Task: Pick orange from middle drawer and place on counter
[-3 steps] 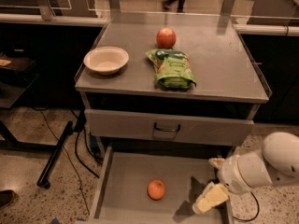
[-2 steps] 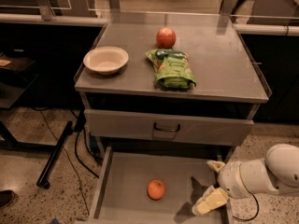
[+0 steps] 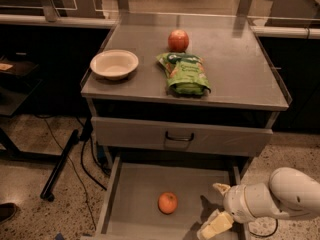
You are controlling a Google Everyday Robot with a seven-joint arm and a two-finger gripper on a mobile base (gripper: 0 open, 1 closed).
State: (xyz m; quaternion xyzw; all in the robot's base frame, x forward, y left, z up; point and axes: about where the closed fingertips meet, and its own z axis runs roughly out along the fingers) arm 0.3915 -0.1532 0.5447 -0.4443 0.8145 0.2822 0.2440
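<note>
white arm (image 3: 290, 196) low, gripper (image 3: 218, 208) splayed near orange (image 3: 168, 203) over middle drawer (image 3: 135, 194)

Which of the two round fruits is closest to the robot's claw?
The orange in the open middle drawer, just left of the gripper. The redder fruit sits up on the counter, by the green bag.

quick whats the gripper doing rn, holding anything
Gripper: open, holding nothing, at the right side of the middle drawer, to the right of the orange and not touching it.
</note>
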